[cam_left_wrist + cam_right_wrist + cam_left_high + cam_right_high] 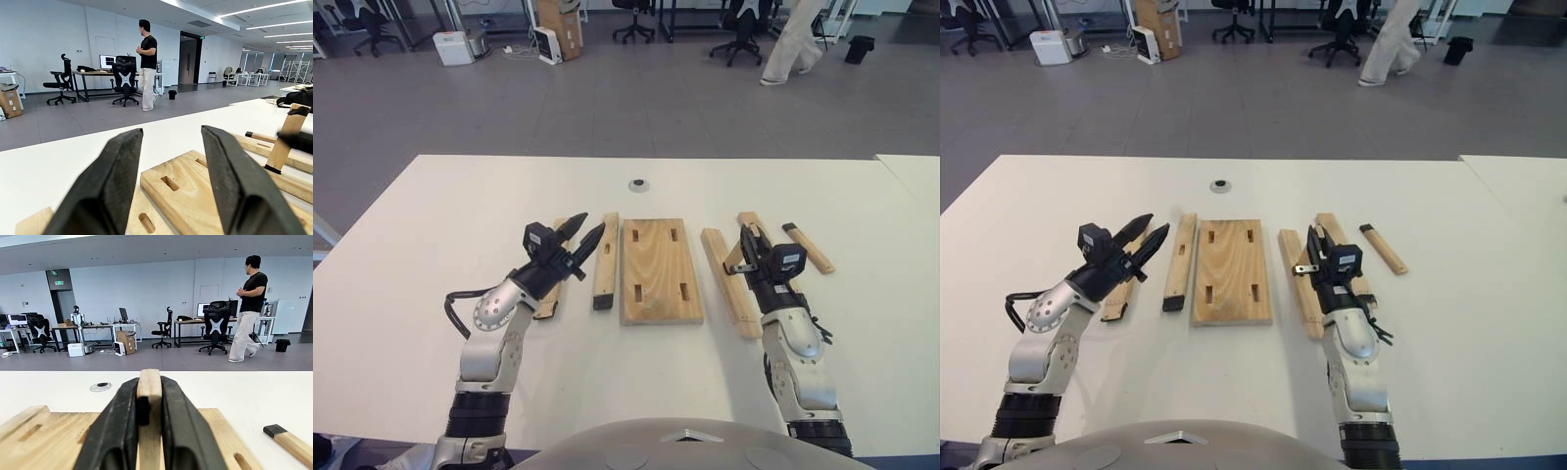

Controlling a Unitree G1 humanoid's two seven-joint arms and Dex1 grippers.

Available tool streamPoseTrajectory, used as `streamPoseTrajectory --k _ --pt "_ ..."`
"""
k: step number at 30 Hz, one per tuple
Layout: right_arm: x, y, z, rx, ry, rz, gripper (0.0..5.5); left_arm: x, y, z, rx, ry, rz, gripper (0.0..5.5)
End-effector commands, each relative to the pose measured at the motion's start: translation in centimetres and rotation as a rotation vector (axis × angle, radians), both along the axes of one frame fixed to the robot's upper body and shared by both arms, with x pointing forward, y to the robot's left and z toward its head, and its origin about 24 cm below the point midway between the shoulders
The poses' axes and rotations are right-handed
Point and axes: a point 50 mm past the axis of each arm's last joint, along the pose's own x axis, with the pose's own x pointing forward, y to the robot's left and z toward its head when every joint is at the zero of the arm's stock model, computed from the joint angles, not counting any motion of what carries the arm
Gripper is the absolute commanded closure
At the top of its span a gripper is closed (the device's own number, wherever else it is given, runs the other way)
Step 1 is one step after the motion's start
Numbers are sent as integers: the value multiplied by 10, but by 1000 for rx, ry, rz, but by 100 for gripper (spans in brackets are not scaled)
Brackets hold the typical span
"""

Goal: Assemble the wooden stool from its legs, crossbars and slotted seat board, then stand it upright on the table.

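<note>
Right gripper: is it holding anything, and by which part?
Right gripper is shut on a wooden piece, jaws pinching its sides with one end poking just past them.

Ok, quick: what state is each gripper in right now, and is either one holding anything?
Left gripper: open, holding nothing.
Right gripper: shut on a wooden bar.
</note>
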Motion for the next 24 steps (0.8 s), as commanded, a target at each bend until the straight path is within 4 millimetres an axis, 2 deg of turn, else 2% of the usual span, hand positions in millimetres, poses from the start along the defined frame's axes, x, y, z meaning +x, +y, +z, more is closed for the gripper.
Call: streamPoseTrajectory --k 1,4,8,12,18,24 --pt "-10 -12 -15 -37 113 -21 403 -3 -1 0 -9 -16 20 332" --pt "-8 -15 7 28 76 -40 331 -8 -4 -5 -17 -2 26 332" --pt "-13 -4 33 91 116 -12 249 -15 -6 -10 -22 10 41 332" --pt "-28 4 32 113 252 -21 188 -18 -6 -11 -24 16 48 332" --pt "-42 5 6 58 535 -51 188 -20 -14 -12 -40 27 9 332" --pt "-47 -9 -3 -37 577 -67 290 -20 -12 -11 -33 29 23 332"
